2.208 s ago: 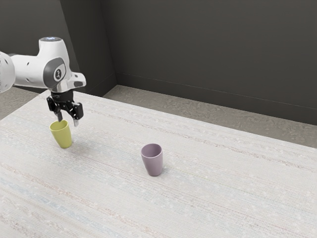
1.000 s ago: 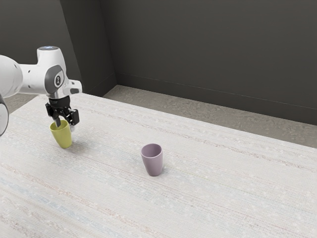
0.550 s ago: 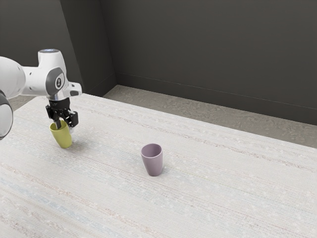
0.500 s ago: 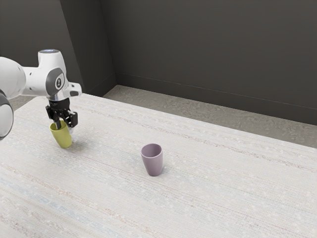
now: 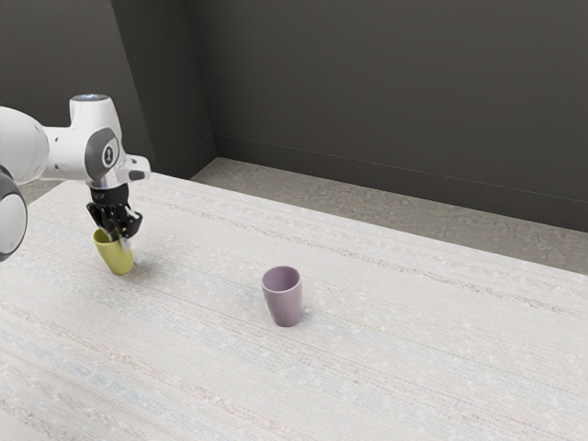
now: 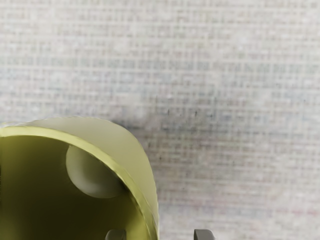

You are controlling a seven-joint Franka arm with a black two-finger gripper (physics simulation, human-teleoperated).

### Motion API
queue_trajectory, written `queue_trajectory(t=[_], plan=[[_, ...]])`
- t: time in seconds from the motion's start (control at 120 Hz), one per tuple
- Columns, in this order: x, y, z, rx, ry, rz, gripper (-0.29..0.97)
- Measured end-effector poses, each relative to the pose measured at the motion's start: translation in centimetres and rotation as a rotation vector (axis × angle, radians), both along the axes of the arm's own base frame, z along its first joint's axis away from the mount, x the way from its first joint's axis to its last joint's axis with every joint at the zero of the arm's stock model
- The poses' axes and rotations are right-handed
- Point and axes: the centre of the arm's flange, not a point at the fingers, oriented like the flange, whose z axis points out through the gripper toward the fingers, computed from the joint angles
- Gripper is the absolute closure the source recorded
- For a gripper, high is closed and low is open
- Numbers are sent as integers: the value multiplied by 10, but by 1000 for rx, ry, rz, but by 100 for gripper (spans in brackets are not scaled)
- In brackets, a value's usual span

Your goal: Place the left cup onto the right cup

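The yellow cup [image 5: 116, 255] stands upright near the exterior view's left, and the purple cup [image 5: 282, 295] stands upright mid-table, well apart from it. My gripper [image 5: 116, 235] is low over the yellow cup's rim. In the wrist view the yellow cup [image 6: 75, 200] lies right under my hand. One fingertip [image 6: 116, 234] is inside it and the other fingertip [image 6: 204, 234] outside, so my gripper [image 6: 160, 234] straddles the cup's wall. A gap shows on each side of the wall, so the gripper is open, though narrowed.
The pale, cloth-like table [image 5: 413, 349] stretches wide to the exterior view's right of the purple cup. Dark walls [image 5: 386, 83] and a strip of floor lie behind the table's far edge.
My hand has sunk from above the yellow cup down onto its rim. The fingers have drawn closer together around the wall. Neither cup has moved.
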Motion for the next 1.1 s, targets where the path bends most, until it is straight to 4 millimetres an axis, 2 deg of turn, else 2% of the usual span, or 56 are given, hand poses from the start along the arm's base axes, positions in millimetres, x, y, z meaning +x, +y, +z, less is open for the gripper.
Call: queue_trajectory(t=[0.292, 0.7, 1.0, 1.1], plan=[[1, 2, 1, -1, -6, 2, 74], [1, 4, 2, -1, -13, 11, 78], [1, -9, 22, -11, -30, 3, 79], [2, -21, 34, -13, -39, -13, 79]])
